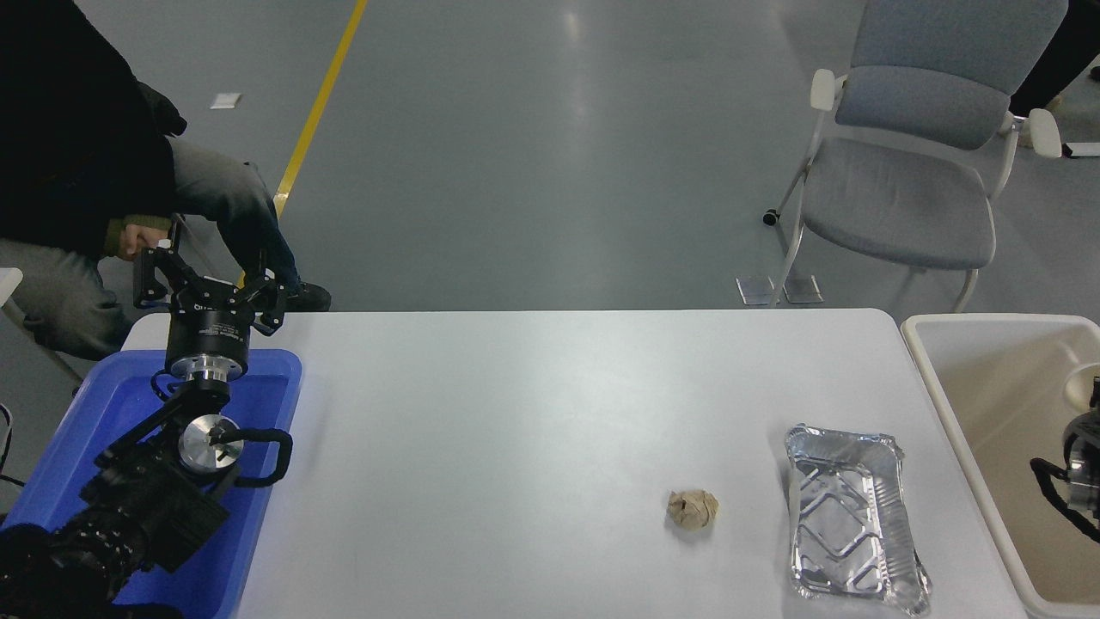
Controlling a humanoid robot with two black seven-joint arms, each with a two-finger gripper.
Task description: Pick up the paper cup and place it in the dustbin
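Note:
The paper cup (1078, 386) shows as a pale rolled rim at the right edge, over the beige dustbin (945, 387) that stands beside the table's right end. My right gripper (1094, 404) comes in from the right edge above the bin and appears shut on the cup; most of it is cut off by the picture's edge. My left gripper (209, 285) is parked at the left, with its fingers past the blue tub's back edge, spread open and empty.
A blue plastic tub (275, 404) sits at the table's left end. A crumpled brown paper ball (692, 509) and a foil tray (851, 520) lie at the front right. A person sits at the far left; a grey chair (911, 172) stands beyond the table.

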